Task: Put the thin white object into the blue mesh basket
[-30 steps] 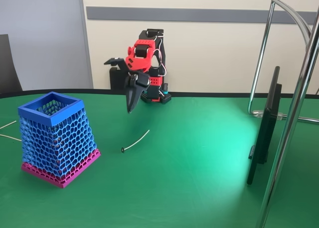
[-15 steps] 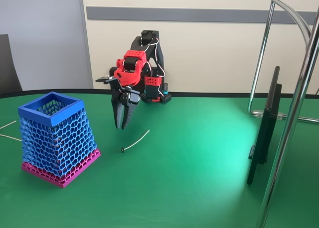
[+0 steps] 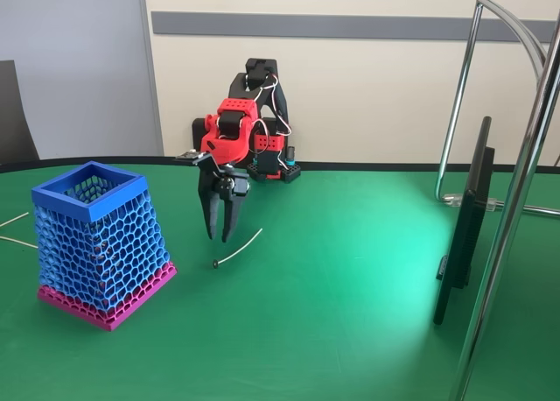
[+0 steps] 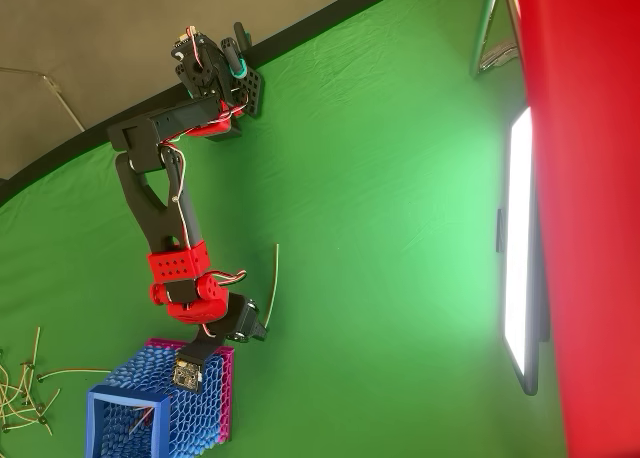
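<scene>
Thin white curved stick with a small dark tip (image 3: 238,248) lies on our green bench (image 3: 350,313), right of the blue honeycomb-mesh plastic basket (image 3: 98,243). Our black tool (image 3: 219,236) hangs just above the stick's dark end, prongs narrowly parted, holding nothing.

One red and black arm (image 3: 241,130) with one gripper (image 3: 219,236); one blue mesh basket (image 3: 98,240); one thin white stick (image 3: 238,247) with a dark tip on the open green table (image 3: 332,270); a loose scatter of pale sticks (image 4: 25,388) at the table's edge (too tangled to count exactly); one flat screen (image 3: 464,221); one metal stand (image 3: 516,191).
</scene>
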`<control>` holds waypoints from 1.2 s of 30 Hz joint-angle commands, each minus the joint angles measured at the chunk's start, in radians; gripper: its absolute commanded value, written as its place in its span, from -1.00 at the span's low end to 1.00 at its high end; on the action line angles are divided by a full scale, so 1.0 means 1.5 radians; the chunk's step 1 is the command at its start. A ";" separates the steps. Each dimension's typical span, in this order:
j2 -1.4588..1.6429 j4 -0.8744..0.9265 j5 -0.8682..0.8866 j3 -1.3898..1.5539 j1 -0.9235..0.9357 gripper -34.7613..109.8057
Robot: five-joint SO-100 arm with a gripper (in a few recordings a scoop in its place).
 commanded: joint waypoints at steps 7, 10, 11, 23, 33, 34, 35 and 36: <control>-0.025 -0.024 0.045 -0.016 -0.013 -0.29; -0.039 -0.032 0.047 -0.015 -0.009 -0.29; -0.044 -0.034 0.047 -0.015 -0.007 -0.29; -0.083 -0.064 0.052 -0.016 0.000 -0.30; -0.094 -0.060 0.044 -0.029 0.003 -0.31; -0.099 -0.053 0.043 -0.036 0.004 -0.31; -0.103 -0.048 0.042 -0.043 0.005 -0.31; -0.107 -0.044 0.041 -0.050 0.006 -0.31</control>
